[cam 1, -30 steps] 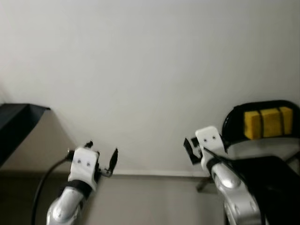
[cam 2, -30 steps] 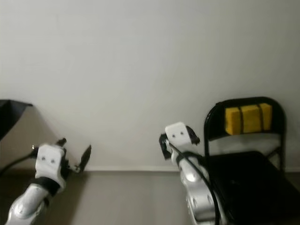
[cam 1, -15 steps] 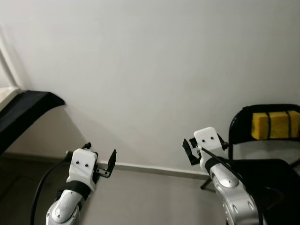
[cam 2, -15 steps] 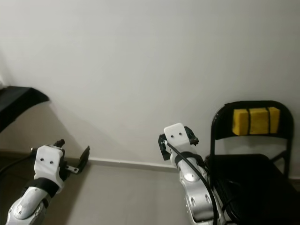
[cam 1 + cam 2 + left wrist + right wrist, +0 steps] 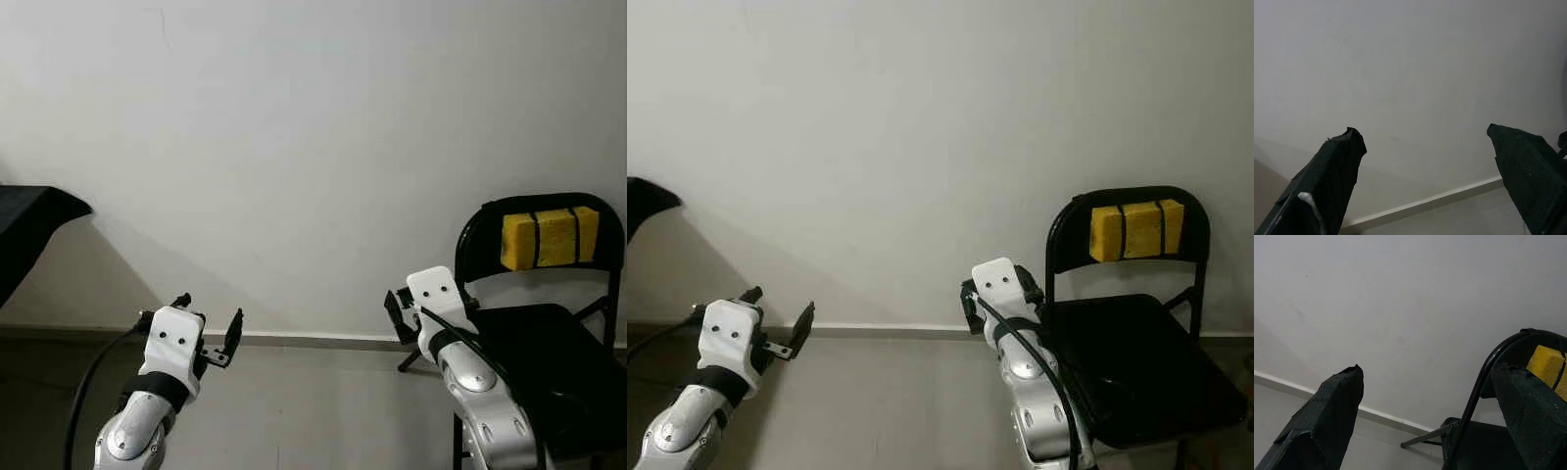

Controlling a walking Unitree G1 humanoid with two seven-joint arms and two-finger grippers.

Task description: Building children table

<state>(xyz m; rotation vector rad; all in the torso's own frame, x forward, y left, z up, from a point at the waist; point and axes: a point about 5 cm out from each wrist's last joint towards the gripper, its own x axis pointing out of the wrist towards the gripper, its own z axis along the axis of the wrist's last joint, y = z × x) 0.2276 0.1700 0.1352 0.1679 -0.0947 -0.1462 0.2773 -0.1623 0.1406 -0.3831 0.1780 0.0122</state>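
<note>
- Since the earlier frames the whole view is shifted: the camera has turned, so the black folding chair (image 5: 1136, 362) is now seen almost whole and the dark object (image 5: 29, 230) at the far left is seen smaller; neither thing itself is judged to have moved.
- The left hand (image 5: 208, 333) is held low before the white wall (image 5: 313, 147), its two black fingers (image 5: 1334, 169) spread wide with nothing between them.
- Along the foot of the wall a pale baseboard (image 5: 313, 339) is seen, with grey floor (image 5: 892, 401) beneath.
- The right hand (image 5: 970, 305) is raised just beside the chair, fingers (image 5: 1332, 406) likewise parted and empty.
- A yellow sponge-like block (image 5: 1136, 230) is strapped to the chair's backrest.
- No table parts are visible here; the task is judged not yet begun, and further turning or walking is probably needed to find them.
</note>
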